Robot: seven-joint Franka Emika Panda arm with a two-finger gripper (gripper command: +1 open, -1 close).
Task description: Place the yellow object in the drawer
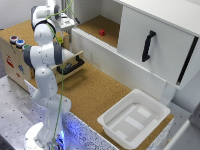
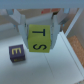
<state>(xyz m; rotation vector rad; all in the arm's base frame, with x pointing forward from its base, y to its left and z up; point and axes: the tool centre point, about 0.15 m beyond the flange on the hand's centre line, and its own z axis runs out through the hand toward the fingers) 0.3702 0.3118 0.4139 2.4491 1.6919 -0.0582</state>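
The yellow object [image 2: 39, 38] is a cube with dark letters, and my gripper [image 2: 39, 29] is shut on it, one finger on each side. In the wrist view it hangs above a pale floor, where a dark blue cube [image 2: 16, 53] with a yellow letter lies beside it. In the exterior view my gripper [image 1: 60, 34] points down behind the arm, over the open drawer. The drawer [image 1: 76, 60] of light plywood with a black bar handle stands pulled open toward the exterior view's right. The arm hides most of the drawer's inside, and I cannot pick out the yellow object there.
A big white cabinet [image 1: 150, 30] has an open door with a black handle [image 1: 147, 46]. A small red thing [image 1: 102, 32] lies on its cork shelf. A white plastic tub [image 1: 133, 118] sits at the front right. Round caps [image 1: 17, 41] rest on the wooden box.
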